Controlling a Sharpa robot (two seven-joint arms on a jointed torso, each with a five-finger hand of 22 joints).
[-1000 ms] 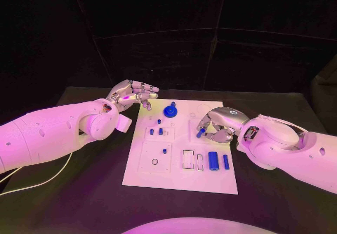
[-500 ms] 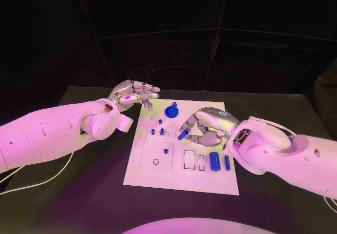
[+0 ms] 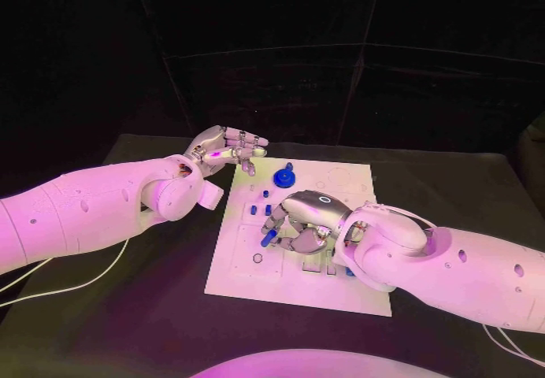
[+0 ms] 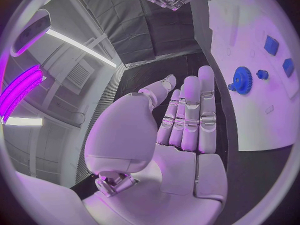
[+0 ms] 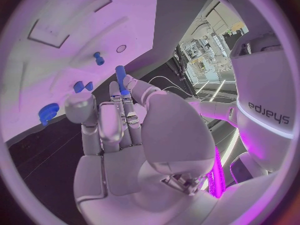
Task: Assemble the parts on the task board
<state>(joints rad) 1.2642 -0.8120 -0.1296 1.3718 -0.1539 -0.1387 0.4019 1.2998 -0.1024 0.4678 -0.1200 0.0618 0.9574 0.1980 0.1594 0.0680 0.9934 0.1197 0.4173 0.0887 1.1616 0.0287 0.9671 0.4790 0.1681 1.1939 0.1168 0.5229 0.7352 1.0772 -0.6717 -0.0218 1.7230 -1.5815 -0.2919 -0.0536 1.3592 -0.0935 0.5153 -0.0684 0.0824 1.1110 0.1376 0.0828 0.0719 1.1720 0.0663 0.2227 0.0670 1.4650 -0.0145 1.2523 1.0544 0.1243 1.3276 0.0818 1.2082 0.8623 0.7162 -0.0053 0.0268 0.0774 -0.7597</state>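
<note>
The white task board [image 3: 346, 177] lies in the middle of the black table. My right hand [image 3: 305, 224] hovers over the board's left-middle and pinches a blue cylindrical peg [image 3: 268, 233] at its fingertips; the right wrist view shows the same peg [image 5: 120, 80] pointing at the board [image 5: 62, 15]. A blue gear [image 3: 284, 178] stands near the far edge, with small blue pegs [image 3: 261, 209] below it. My left hand [image 3: 228, 148] is raised off the board's far left corner, palm bare and fingers extended [image 4: 187, 115], holding nothing.
A ring-shaped hole [image 3: 257, 257] sits in a square recess just under the right hand. My right forearm [image 3: 431, 260] covers the board's near right part. A white cable [image 3: 68, 287] trails across the table at the left.
My right hand has carried the blue peg leftward across the board, from its right-middle to its left-middle. The left hand has stayed in place.
</note>
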